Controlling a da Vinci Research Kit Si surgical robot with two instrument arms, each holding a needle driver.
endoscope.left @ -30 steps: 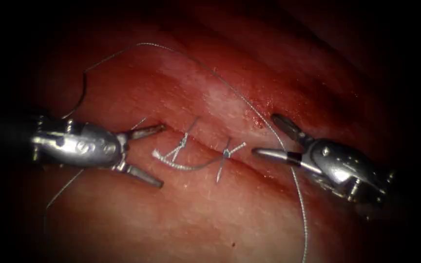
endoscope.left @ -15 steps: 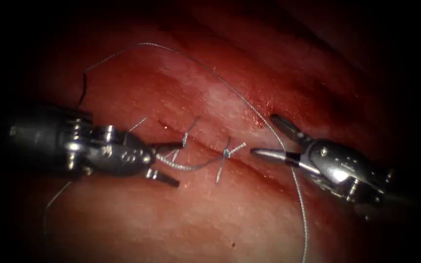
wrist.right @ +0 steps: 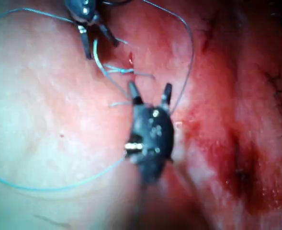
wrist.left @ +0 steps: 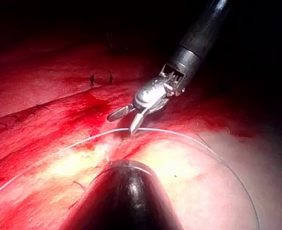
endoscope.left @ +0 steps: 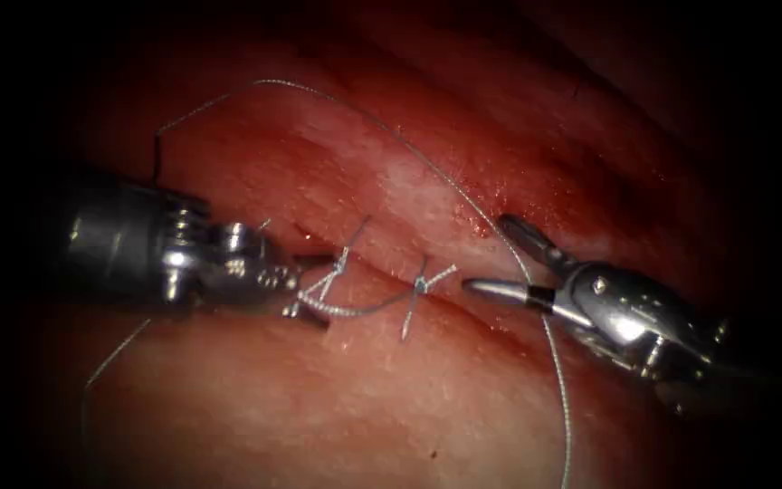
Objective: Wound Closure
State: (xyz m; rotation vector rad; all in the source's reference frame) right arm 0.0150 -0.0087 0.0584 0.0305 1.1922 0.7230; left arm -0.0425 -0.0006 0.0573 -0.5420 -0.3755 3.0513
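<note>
Across the tissue (endoscope.left: 391, 389) | cut (endoscope.left: 463, 312) bore two knotted stitches, thread (endoscope.left: 382, 127) arched above | left gripper (endoscope.left: 311, 288) parted, empty, at cut end (endoscope.left: 314, 306) | right gripper (endoscope.left: 492, 255) spread, empty

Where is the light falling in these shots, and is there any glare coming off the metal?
Endoscope view: light pools on the tissue around the cut, and the edges fall into darkness. Metal glints behind the left claw and the right claw, both open and holding nothing. Left wrist view: a bright highlight on the right tool's metal, shadow beyond. Right wrist view: the tissue is strongly lit.
</note>
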